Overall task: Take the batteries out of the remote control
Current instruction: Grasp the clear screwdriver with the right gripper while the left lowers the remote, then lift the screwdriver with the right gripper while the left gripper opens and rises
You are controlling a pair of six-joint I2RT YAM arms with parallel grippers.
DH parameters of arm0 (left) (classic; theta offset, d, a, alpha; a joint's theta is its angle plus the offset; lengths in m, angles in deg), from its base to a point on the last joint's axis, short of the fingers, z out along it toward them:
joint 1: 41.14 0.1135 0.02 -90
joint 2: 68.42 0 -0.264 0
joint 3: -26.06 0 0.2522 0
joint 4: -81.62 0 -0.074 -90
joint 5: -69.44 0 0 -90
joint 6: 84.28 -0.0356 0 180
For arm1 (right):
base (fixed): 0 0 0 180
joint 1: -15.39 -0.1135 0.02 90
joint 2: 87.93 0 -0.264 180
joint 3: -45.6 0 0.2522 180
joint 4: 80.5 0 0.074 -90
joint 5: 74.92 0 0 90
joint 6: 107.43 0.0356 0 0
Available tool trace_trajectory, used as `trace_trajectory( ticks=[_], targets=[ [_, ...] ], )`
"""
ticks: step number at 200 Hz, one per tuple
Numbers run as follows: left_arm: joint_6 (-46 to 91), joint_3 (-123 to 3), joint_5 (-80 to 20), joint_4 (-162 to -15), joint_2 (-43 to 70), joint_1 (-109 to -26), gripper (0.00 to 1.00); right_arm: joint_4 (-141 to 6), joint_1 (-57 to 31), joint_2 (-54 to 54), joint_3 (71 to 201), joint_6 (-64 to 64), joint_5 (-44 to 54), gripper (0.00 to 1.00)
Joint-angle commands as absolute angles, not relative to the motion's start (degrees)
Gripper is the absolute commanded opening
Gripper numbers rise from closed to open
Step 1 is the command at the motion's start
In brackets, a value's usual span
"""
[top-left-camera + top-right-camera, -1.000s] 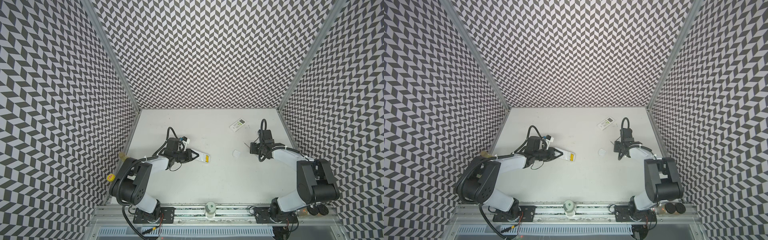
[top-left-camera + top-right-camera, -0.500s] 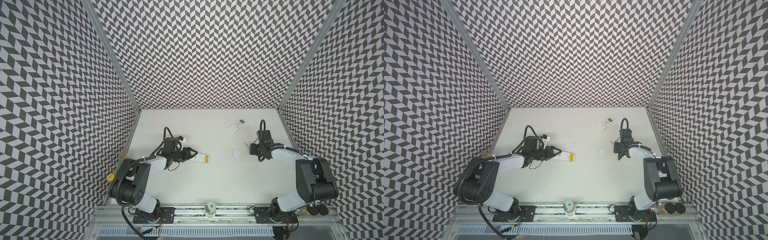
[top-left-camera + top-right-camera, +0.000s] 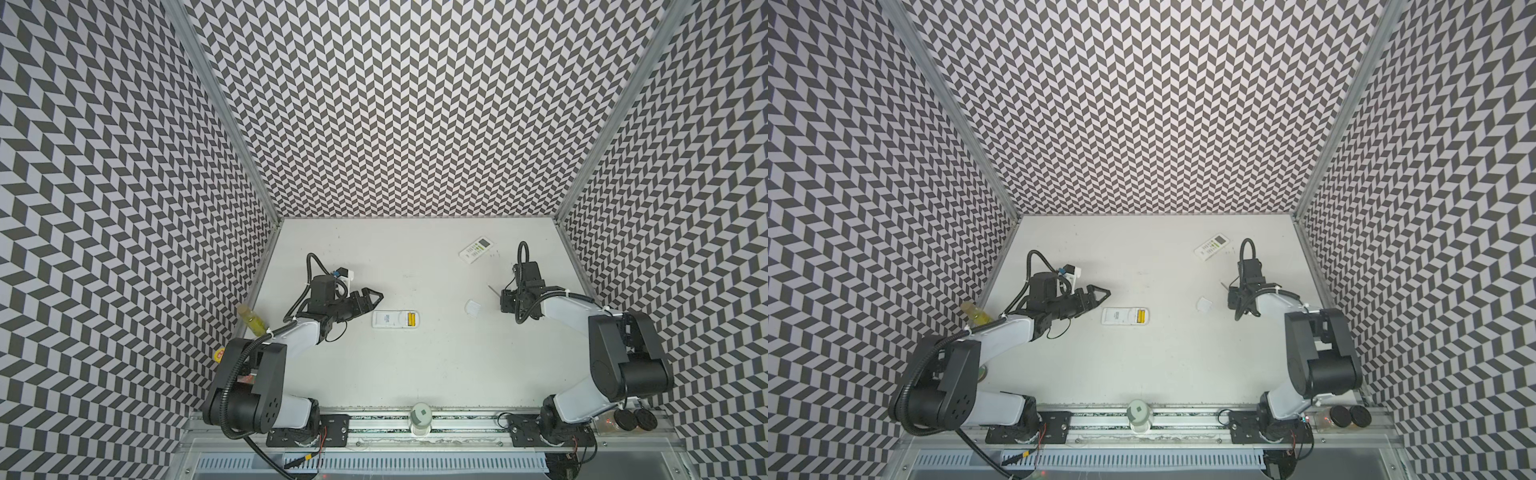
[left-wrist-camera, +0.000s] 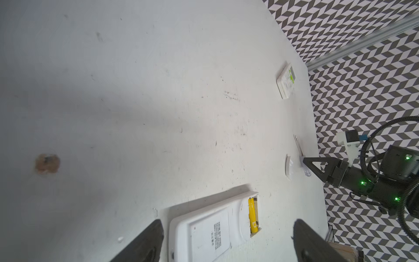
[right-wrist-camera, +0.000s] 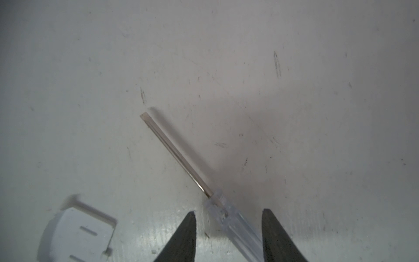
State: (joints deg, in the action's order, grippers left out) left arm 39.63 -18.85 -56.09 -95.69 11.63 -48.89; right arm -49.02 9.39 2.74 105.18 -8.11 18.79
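The white remote control [image 3: 388, 320] lies face down on the table with its battery bay uncovered. Two yellow batteries [image 3: 410, 319] sit side by side in the bay; the left wrist view shows one yellow battery [image 4: 252, 215] in the remote control [image 4: 204, 229]. My left gripper [image 3: 368, 298] is open just left of the remote, touching nothing. My right gripper [image 5: 229, 212] points down, jaws apart, astride the clear handle of a screwdriver [image 5: 176, 156] lying on the table. The left finger stands off the handle.
The loose white battery cover [image 3: 472, 308] lies left of the right gripper. A second remote [image 3: 478, 249] lies face up at the back right. A yellowish bottle [image 3: 251, 320] stands at the left wall, and a small jar [image 3: 420, 411] on the front rail.
The left gripper opened, let go of the remote and drew back to the left; the remote now lies flat. The right gripper's jaws have narrowed around the screwdriver handle.
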Motion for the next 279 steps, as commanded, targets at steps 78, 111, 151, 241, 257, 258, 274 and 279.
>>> trace_trajectory(
  ticks=[78, 111, 151, 241, 257, 258, 274, 279],
  targets=[
    [32.40, -23.42, -55.94, -92.59, 3.89, -41.50, 0.93, -50.12, 7.17, 4.00, 105.50, -8.73, 19.18, 0.24],
    [28.95, -24.77, -56.56, -91.32, 1.95, -40.06, 0.96, -50.30, 6.26, 4.22, 105.47, -8.89, 18.22, 0.13],
    [23.17, -26.95, -54.50, -88.30, 0.01, -38.24, 1.00, -52.19, 3.73, 2.78, 104.39, -8.86, 18.69, 0.09],
    [17.51, -31.94, -57.48, -82.67, -2.07, -38.15, 0.98, -68.39, -4.30, -11.70, 98.25, -14.00, 11.00, 0.04],
    [18.05, -32.57, -59.84, -82.64, -1.89, -38.20, 0.95, -71.75, -5.57, -15.69, 96.43, -15.24, 10.86, 0.03],
    [18.08, -32.63, -60.02, -82.66, -1.85, -38.17, 0.95, -71.97, -5.64, -15.95, 96.31, -15.32, 10.86, 0.03],
    [18.42, -33.42, -62.38, -82.42, -1.35, -38.28, 0.94, -76.07, -7.04, -20.26, 93.87, -17.46, 9.41, 0.00],
    [18.26, -33.78, -63.28, -82.28, -1.29, -38.32, 0.94, -77.64, -7.60, -21.62, 93.04, -17.84, 9.09, 0.00]
  ],
)
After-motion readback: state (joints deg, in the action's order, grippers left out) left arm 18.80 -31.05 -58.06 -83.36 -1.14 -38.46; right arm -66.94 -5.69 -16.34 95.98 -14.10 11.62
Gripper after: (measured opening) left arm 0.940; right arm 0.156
